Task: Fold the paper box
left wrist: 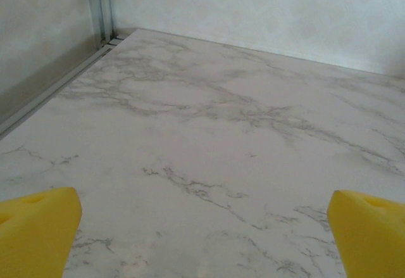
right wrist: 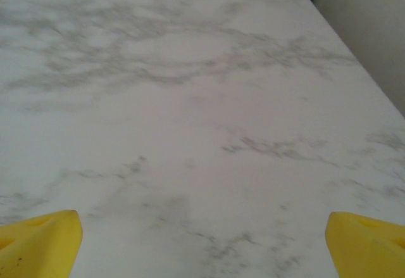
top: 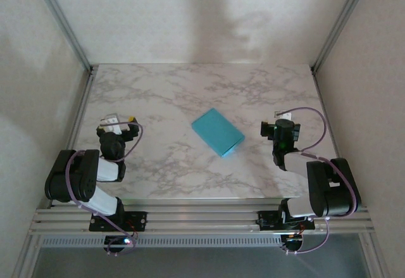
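The paper box [top: 218,132] lies turquoise face up on the middle of the bench [top: 158,88]. The left gripper [top: 118,123] and right gripper [top: 282,114] are both open and empty.

Soft diffuse light; faint shadows on back wall [top: 209,18]; right-wrist view blurred.

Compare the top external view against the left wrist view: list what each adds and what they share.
Top external adds the turquoise paper box, lying mid-table, and the right end effector. Left wrist adds a close look at yellow fingertips spread wide over bare marble. Shared: the marble table and the left end effector, open and holding nothing.
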### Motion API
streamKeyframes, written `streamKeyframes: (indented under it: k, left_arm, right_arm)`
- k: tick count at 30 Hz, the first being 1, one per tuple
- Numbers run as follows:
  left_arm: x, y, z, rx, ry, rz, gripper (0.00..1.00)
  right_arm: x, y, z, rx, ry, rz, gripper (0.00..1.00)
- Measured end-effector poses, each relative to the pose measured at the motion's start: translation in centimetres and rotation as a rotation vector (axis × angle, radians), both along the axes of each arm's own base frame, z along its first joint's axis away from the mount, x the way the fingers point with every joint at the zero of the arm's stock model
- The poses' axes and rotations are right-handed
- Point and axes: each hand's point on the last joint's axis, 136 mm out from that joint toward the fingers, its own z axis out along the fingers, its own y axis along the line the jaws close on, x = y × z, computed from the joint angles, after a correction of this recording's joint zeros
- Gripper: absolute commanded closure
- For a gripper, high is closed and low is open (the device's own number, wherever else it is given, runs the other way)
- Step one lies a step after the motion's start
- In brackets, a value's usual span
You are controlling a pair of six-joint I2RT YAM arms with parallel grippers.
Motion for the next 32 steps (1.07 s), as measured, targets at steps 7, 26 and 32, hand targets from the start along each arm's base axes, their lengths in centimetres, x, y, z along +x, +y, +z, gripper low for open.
streamKeyframes:
  k: [7,26,32]
  left_arm:
    - [0.0,-0.1,0.1,0.0,-0.004,-0.003,0.01]
    - [0.0,-0.1,0.1,0.0,-0.004,-0.003,0.01]
    - [0.0,-0.1,0.1,0.0,-0.004,-0.003,0.01]
  right_arm:
    - [-0.2,1.0,-3.5,0.04,0.001,0.066,0.01]
    - [1.4,1.7,-2.1,0.135,-0.026,0.159,0.01]
    - [1.5,1.3,-2.0,0.142,-0.026,0.139,0.01]
